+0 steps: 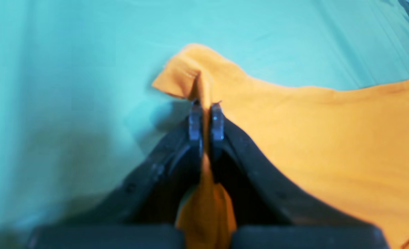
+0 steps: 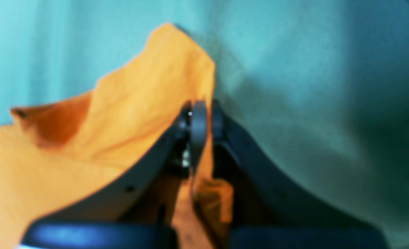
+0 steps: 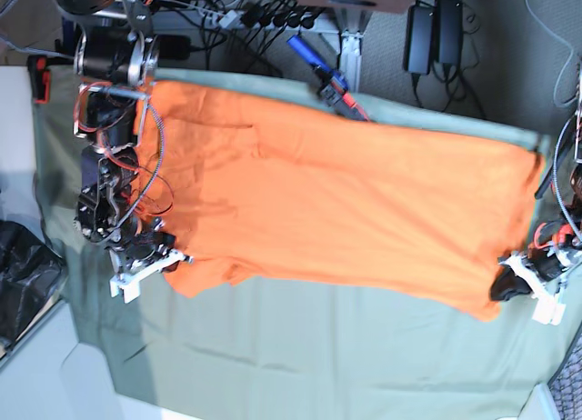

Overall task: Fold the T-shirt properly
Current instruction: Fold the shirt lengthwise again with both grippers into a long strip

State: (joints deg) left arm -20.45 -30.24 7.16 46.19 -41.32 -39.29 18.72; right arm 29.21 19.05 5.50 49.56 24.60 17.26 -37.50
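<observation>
The orange T-shirt lies spread lengthwise on the sage-green sheet. My left gripper is at its lower right corner in the base view. In the left wrist view the gripper is shut on a pinched ridge of the T-shirt, with cloth bunched between the fingers. My right gripper is at the lower left corner in the base view. In the right wrist view it is shut on a raised fold of the T-shirt. Both wrist views are blurred.
Cables and black power bricks lie beyond the sheet's far edge. A blue-handled tool rests at the T-shirt's far edge. A black bag sits off the table at the left. Bare sheet spans the near side.
</observation>
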